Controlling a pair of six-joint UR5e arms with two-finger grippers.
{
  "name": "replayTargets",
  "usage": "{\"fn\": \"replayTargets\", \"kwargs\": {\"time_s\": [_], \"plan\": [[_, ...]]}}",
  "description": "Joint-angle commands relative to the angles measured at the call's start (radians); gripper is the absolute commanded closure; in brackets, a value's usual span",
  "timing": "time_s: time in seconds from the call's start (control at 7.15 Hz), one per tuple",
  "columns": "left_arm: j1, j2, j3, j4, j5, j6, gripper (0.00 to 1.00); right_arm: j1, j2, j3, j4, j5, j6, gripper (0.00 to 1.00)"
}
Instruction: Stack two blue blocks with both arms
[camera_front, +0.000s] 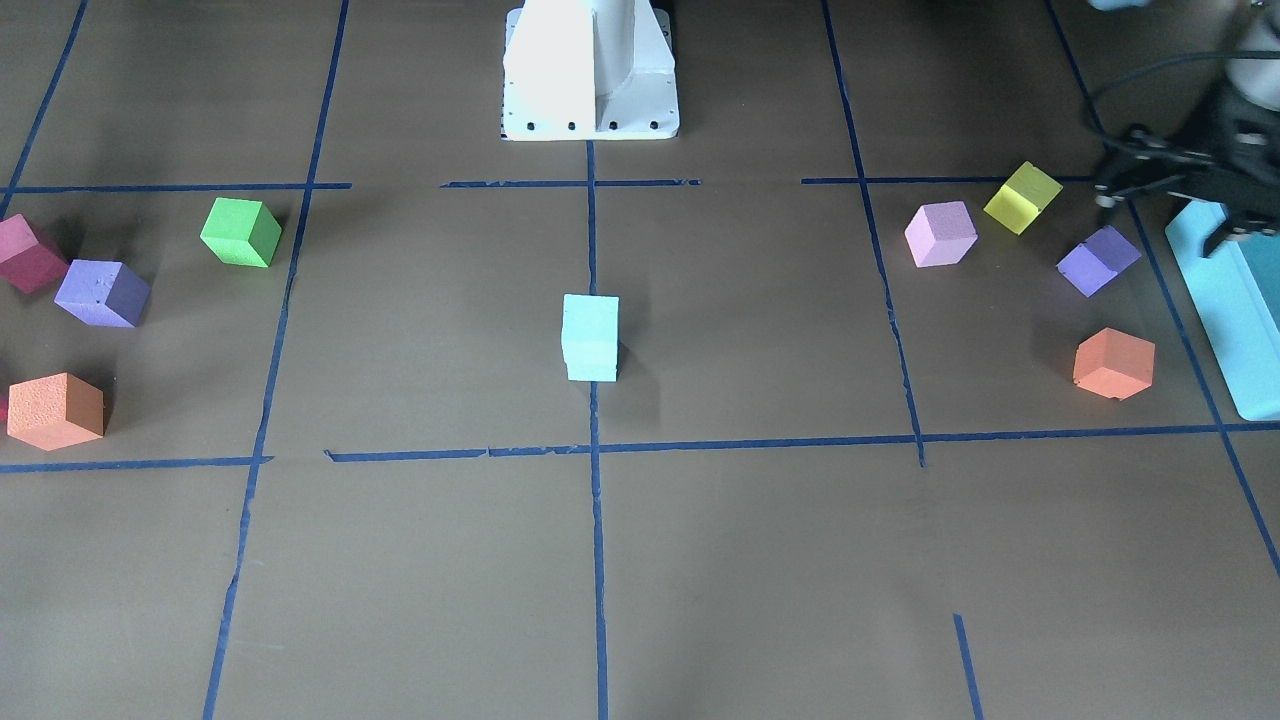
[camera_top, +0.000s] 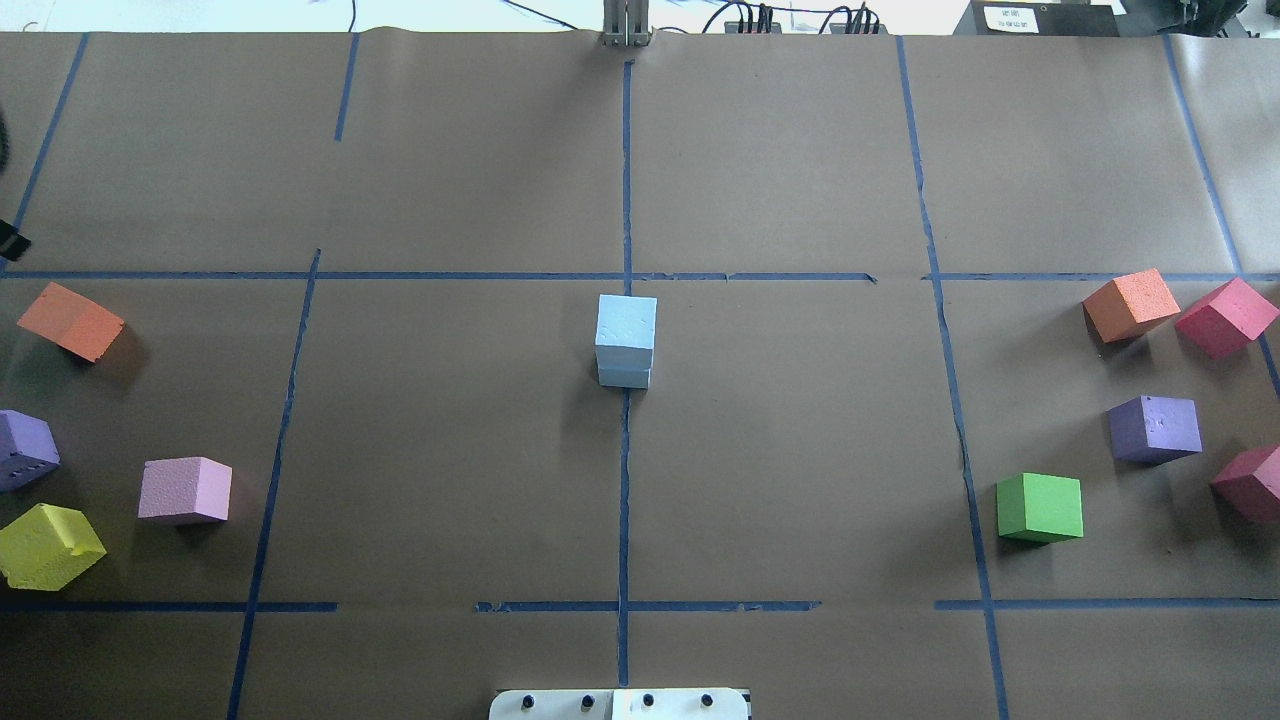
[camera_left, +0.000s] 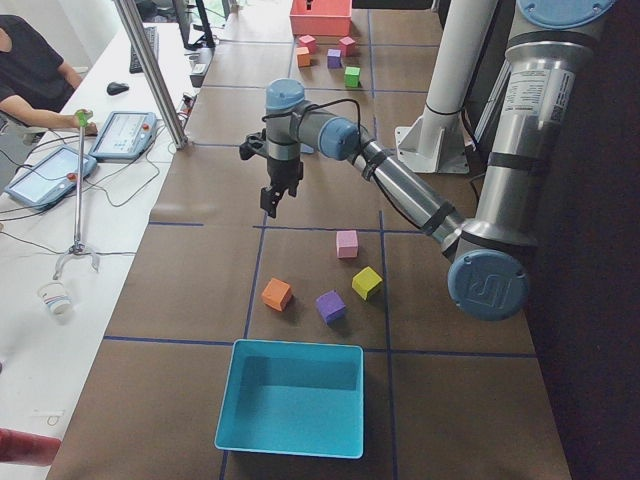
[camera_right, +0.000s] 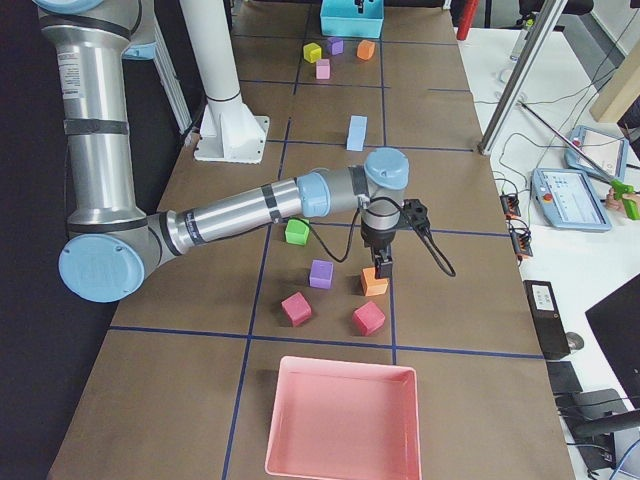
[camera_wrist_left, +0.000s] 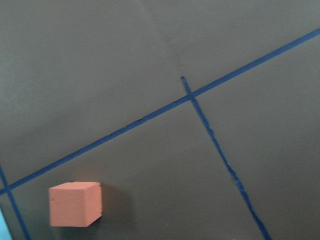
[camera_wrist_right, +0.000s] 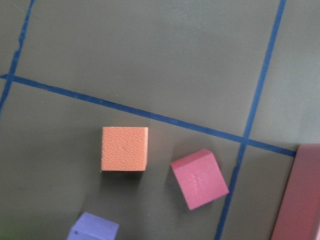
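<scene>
- Two light-blue foam cubes (camera_top: 626, 340) stacked centrally: light, soft, easily toppled; best pinched gently across opposite side faces.
- Spread, empty: left claw (camera_front: 1160, 222); right claw (camera_right: 381, 264): cannot tell.

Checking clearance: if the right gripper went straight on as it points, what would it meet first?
Probably the orange block, apparently just below the right gripper; height is hard to judge.

No text readable from here | white label (camera_top: 1047, 18), top right of overhead view: print too small | sticker (camera_left: 524, 92) on left arm (camera_left: 400, 186): lines blurred | emblem on its blue joint cap (camera_left: 487, 284): letters unclear
</scene>
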Motion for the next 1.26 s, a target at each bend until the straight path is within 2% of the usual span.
{"fn": "replayTargets", "kwargs": {"time_s": [0.0, 0.14, 0.28, 0.56, 1.12], "plan": [[-0.226, 0.033, 0.206, -0.001, -0.135, 0.293, 0.00, 0.097, -0.017, -0.069, -0.007, 0.040, -0.146, 0.00], [-0.252, 0.038, 0.281, -0.003, -0.137, 0.301, 0.00, 0.115, -0.020, -0.068, -0.007, 0.040, -0.155, 0.00], [-0.265, 0.053, 0.302, -0.004, -0.135, 0.293, 0.00, 0.114, -0.009, -0.081, -0.006, 0.039, -0.154, 0.00], [-0.271, 0.089, 0.303, -0.004, -0.135, 0.295, 0.00, 0.111, -0.003, -0.085, 0.000, 0.072, -0.143, 0.00], [-0.277, 0.115, 0.273, -0.016, -0.137, 0.299, 0.00, 0.106, 0.023, -0.103, 0.005, 0.065, -0.135, 0.00]]}}
